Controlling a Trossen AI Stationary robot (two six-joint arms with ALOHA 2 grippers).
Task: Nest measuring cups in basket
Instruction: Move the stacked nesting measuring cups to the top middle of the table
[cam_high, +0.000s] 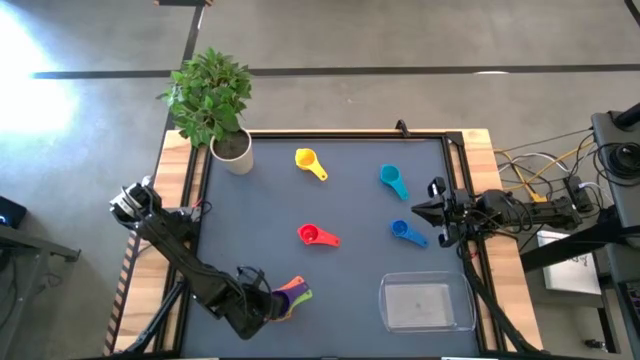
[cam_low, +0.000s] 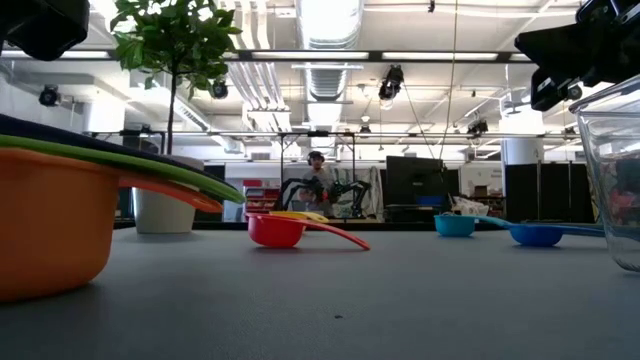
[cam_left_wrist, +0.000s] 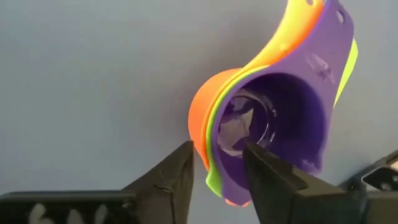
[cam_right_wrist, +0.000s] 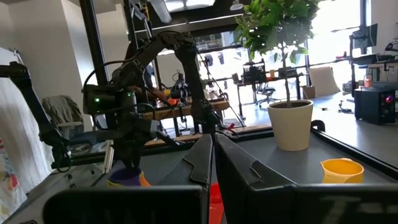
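Observation:
A nested stack of purple, green and orange measuring cups (cam_high: 290, 295) rests on its base near the table's front left, handles pointing right. My left gripper (cam_left_wrist: 217, 152) is open and points down over the stack, one finger inside the purple cup (cam_left_wrist: 280, 106) and one outside the orange cup (cam_left_wrist: 198, 118). Yellow (cam_high: 310, 162), teal (cam_high: 393, 180), blue (cam_high: 407, 232) and red (cam_high: 316, 236) cups lie singly on the mat. The clear basket (cam_high: 425, 303) sits at the front right. My right gripper (cam_high: 418, 208) is shut and level at the table's right edge. My left gripper stands astride the stack's wall (cam_left_wrist: 214, 168) from above, fingers pointing down. A thin gap shows between the outer finger (cam_left_wrist: 177, 171) and the orange cup. Whether the inner finger (cam_left_wrist: 264, 174) touches the purple cup's inside I cannot tell. The stack sits upright on the table.
A white pot with a green plant (cam_high: 233, 152) stands at the back left corner. Raised black rails (cam_high: 455, 160) run along the table's edges. Open mat lies between the stack and the basket.

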